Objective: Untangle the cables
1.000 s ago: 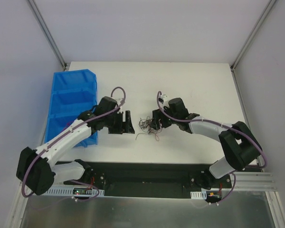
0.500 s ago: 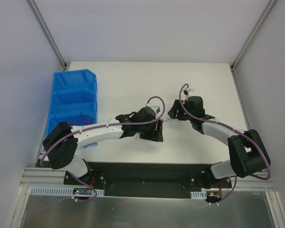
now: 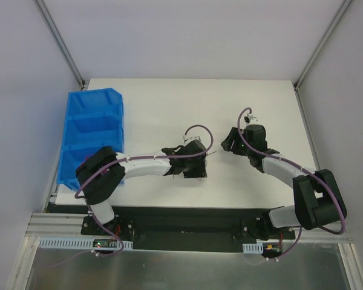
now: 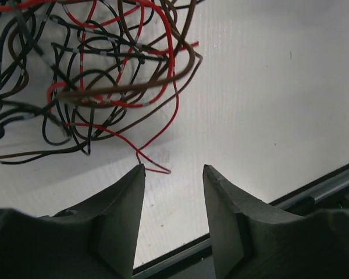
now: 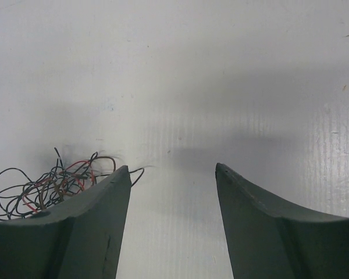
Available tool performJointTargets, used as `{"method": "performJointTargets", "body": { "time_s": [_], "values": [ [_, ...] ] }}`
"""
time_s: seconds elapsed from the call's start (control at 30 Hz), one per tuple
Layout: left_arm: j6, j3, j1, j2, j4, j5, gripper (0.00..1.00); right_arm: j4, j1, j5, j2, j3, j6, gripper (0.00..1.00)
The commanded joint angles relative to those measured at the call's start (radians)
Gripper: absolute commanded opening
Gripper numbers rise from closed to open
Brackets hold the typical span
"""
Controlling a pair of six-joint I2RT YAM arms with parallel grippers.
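Note:
The cables (image 4: 93, 70) are a loose tangle of thin red, black and brown wires on the white table, filling the upper left of the left wrist view. My left gripper (image 4: 173, 168) is open just short of the tangle. One red strand end (image 4: 154, 168) lies by its left fingertip, and nothing is between the fingers. In the right wrist view the cables (image 5: 46, 186) sit low on the left, partly behind the left finger. My right gripper (image 5: 173, 167) is open over bare table to their right. From above, the left gripper (image 3: 193, 167) covers most of the tangle and the right gripper (image 3: 230, 142) stands apart.
A blue bin (image 3: 94, 130) with compartments stands at the table's left side, behind the left arm. The table's near edge and a black rail (image 4: 320, 189) run close behind the left gripper.
My left arm has swung right from beside the blue bin to over the cables, its jaws narrowing. My right gripper has drawn back to the right, away from the tangle.

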Motion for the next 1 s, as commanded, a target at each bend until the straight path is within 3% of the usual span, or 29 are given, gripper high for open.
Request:
{"method": "performJointTargets", "body": {
  "time_s": [0.0,0.17,0.23,0.3,0.47,0.7,0.83,0.97],
  "values": [
    [-0.023,0.080,-0.012,0.083,-0.050,-0.054,0.41,0.028,0.003,-0.011,-0.009,0.009,0.012,0.62],
    [-0.019,0.132,-0.012,0.148,-0.105,-0.076,0.32,0.028,0.004,-0.020,-0.007,0.015,0.008,0.62],
    [-0.014,0.137,-0.015,0.148,-0.117,-0.086,0.21,0.030,0.004,-0.021,-0.003,0.016,0.006,0.62],
    [-0.002,0.138,-0.015,0.137,-0.131,-0.105,0.01,0.028,0.007,-0.032,0.005,0.023,0.001,0.62],
    [0.040,0.109,-0.030,0.056,-0.148,-0.122,0.00,0.085,0.073,-0.090,0.008,0.032,-0.055,0.70],
    [0.139,0.020,-0.038,-0.120,-0.131,-0.105,0.00,0.220,0.180,-0.306,0.058,0.053,-0.115,0.83],
    [0.179,0.006,-0.039,-0.174,-0.114,-0.094,0.00,0.216,0.228,-0.365,0.114,0.092,-0.134,0.83],
    [0.207,0.002,-0.039,-0.226,-0.114,-0.116,0.00,0.061,0.273,-0.266,0.181,0.177,-0.170,0.79]
  ]
}}
